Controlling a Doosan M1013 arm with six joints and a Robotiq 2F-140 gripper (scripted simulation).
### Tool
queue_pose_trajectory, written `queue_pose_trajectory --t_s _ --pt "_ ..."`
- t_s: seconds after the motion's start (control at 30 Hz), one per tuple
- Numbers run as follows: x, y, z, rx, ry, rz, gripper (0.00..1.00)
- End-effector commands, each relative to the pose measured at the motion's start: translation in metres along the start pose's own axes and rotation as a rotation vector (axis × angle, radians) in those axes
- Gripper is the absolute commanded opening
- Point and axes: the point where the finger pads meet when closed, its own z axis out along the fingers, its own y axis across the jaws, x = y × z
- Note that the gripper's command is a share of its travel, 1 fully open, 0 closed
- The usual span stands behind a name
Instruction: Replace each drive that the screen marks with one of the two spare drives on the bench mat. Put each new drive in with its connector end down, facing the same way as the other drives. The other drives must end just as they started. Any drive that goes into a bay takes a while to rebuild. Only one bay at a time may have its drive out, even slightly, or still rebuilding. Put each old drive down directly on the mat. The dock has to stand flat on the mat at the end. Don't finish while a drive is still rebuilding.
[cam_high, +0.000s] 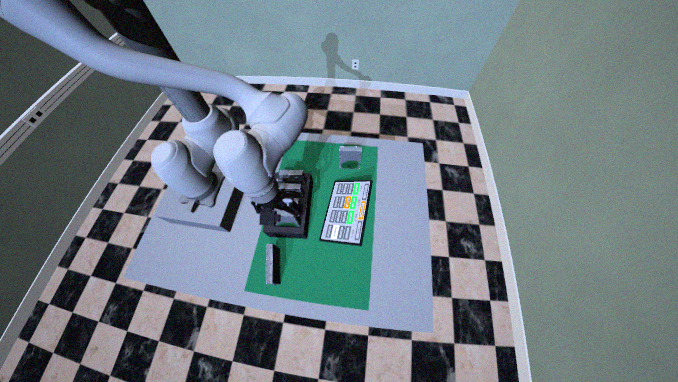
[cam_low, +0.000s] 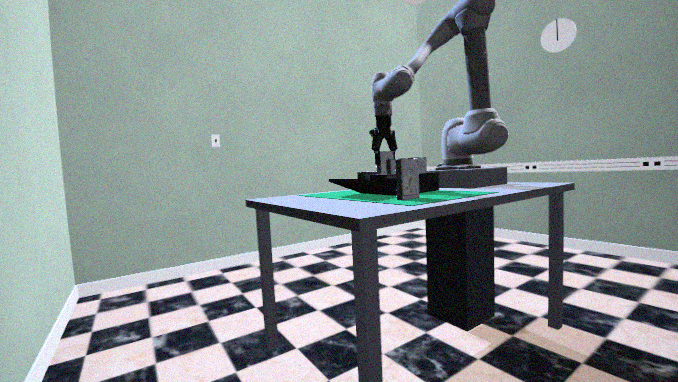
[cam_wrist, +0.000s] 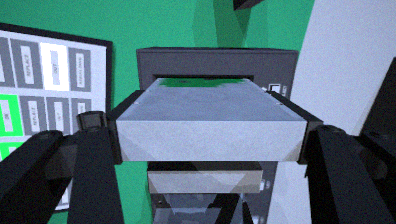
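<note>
My gripper is shut on a grey drive, holding it upright by its side edges at the dock's end bay. The drive's lower end is at the slot opening; how deep it sits is hidden. The black dock has other drives in its bays. One loose drive stands on the green mat near the held drive's end of the dock. Another loose drive is at the mat's far end.
The tilted screen stands beside the dock. Its end row shows white OUT; one other row has an orange mark, and green marks show in several rows. The robot's base block is on the dock's other side.
</note>
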Motion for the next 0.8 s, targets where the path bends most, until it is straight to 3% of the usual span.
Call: queue_pose_trajectory --t_s 0.0,0.77 --pt "0.0 0.0 0.002 0.001 0.0 0.0 0.1" --pt "0.0 0.0 0.021 0.001 0.0 0.0 0.1"
